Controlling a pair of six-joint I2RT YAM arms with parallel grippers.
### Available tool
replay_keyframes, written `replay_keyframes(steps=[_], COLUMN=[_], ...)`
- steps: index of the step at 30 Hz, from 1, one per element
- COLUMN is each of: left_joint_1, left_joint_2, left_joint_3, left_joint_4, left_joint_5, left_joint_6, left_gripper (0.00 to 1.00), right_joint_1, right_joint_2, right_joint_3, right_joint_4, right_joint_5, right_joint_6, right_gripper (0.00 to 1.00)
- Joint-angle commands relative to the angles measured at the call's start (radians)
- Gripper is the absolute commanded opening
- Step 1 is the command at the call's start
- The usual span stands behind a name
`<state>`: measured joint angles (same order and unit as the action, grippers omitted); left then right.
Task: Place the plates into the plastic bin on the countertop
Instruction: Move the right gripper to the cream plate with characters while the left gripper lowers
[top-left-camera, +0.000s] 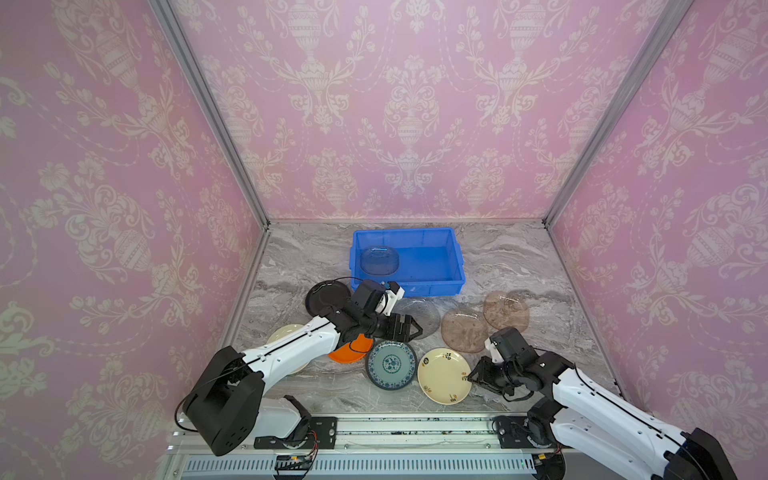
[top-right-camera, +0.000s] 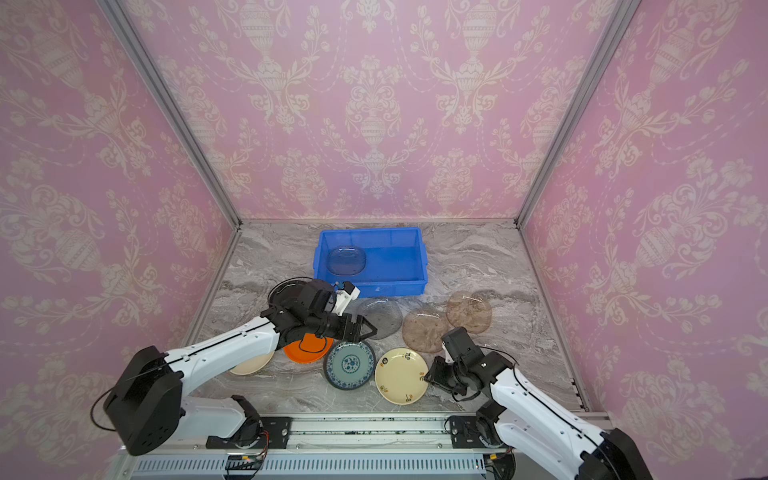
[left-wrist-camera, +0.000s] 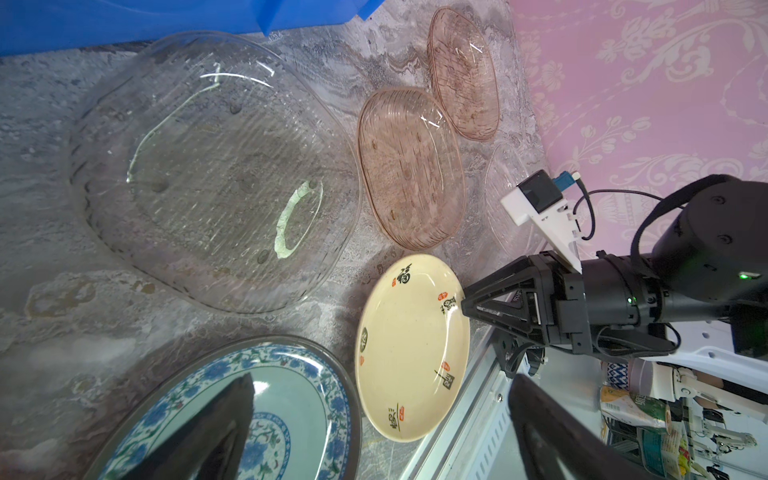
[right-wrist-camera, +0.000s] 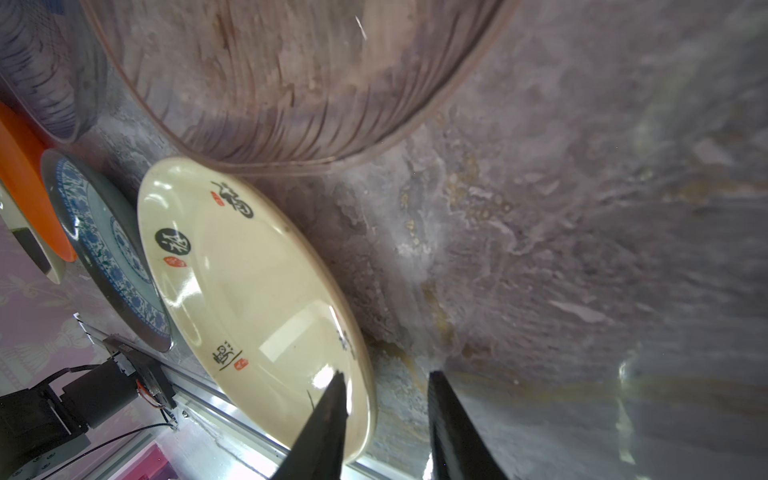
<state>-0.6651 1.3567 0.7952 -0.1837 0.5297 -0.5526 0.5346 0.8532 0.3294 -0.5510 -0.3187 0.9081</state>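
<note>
one translucent glass plate (top-left-camera: 379, 260) lies in the blue bin (top-left-camera: 459, 259); the rest sit loose on the countertop (top-left-camera: 519, 257) before it. cream plate (top-left-camera: 444, 376) looks next: your right gripper (right-wrist-camera: 387, 376) has fingers part-spread astride its rim, not pinching, since a flat plate offers only its edge. left gripper (top-left-camera: 417, 331) hangs spread wide, empty, by the floral plate (top-left-camera: 390, 365).

Marble countertop (top-left-camera: 519, 257) carries: blue bin (top-left-camera: 432, 286) at rear centre; before it, left to right, black plate (top-left-camera: 322, 297), grey glass plate (top-left-camera: 422, 316), near brown plate (top-left-camera: 463, 330), far brown plate (top-left-camera: 505, 309); front row, plain cream plate (top-left-camera: 282, 332), orange plate (top-left-camera: 353, 353), floral plate (top-left-camera: 390, 365), lettered cream plate (top-left-camera: 444, 376).
</note>
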Motion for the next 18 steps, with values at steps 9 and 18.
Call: replay_keyframes(steps=[9, 18], left_joint_1=[-0.006, -0.006], left_joint_2=[0.03, 0.038], left_joint_3=[-0.014, -0.007], left_joint_4=[0.036, 0.026], left_joint_5=[0.012, 0.004], left_joint_6=[-0.018, -0.01], left_gripper=[0.97, 0.96], right_joint_1=[0.008, 0.009], right_joint_2=[0.043, 0.051], right_joint_3=[-0.04, -0.046], right_joint_4=[0.119, 0.107], right_joint_5=[-0.032, -0.041], right_joint_6=[0.018, 0.003], right_gripper=[0.26, 0.1])
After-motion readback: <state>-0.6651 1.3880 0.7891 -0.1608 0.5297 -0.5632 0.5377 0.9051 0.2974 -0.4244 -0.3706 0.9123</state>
